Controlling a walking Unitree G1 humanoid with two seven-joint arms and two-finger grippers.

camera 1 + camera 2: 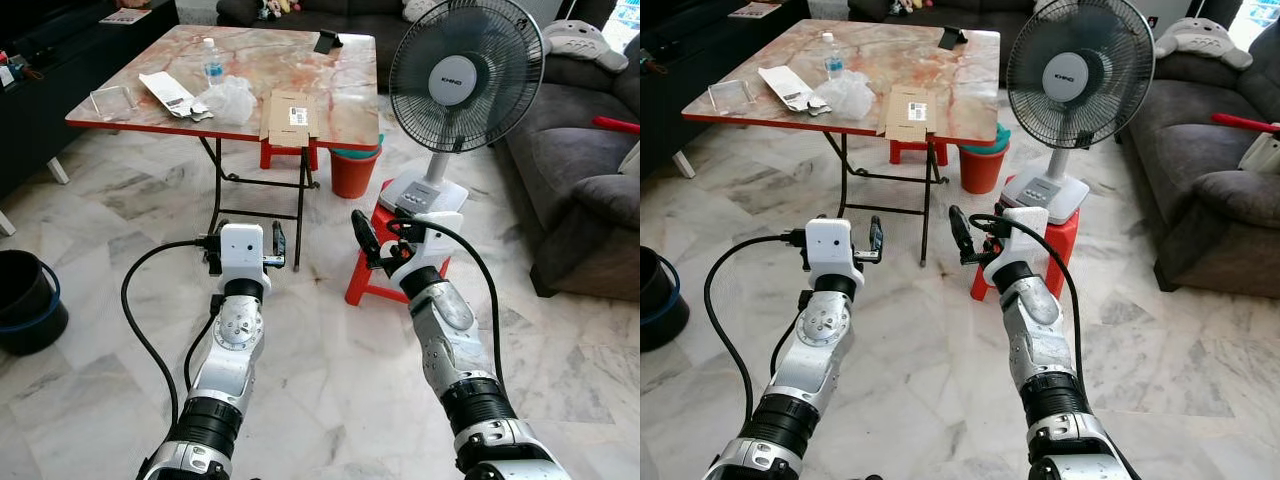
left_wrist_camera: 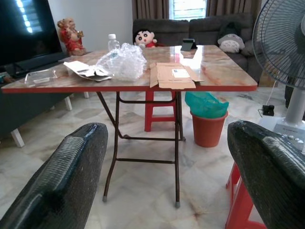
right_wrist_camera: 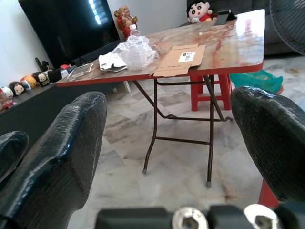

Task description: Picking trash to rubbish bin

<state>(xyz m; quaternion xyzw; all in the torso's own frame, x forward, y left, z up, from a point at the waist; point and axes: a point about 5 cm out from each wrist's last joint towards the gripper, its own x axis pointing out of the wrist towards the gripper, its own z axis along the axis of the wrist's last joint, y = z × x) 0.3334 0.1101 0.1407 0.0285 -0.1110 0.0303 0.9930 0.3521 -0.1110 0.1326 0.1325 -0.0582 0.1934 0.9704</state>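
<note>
A folding marble-top table (image 1: 262, 58) stands ahead of me. On it lie a crumpled clear plastic bag (image 1: 230, 98), a flattened cardboard box (image 1: 290, 115), a torn white paper pack (image 1: 168, 92), a water bottle (image 1: 211, 60) and a clear plastic tray (image 1: 113, 100). Behind the table's legs sits an orange bin (image 1: 355, 170) with a green liner. My left gripper (image 1: 246, 245) and right gripper (image 1: 385, 240) are raised side by side, well short of the table. Both are open and hold nothing; in the wrist views their fingers (image 2: 62, 181) (image 3: 62, 157) frame the table.
A standing fan (image 1: 458, 75) rests on a red stool (image 1: 372, 272) just right of my right gripper. A grey sofa (image 1: 590, 170) lines the right side. At the left edge sits a black bucket (image 1: 25, 300). A dark phone (image 1: 327, 41) lies at the table's far edge.
</note>
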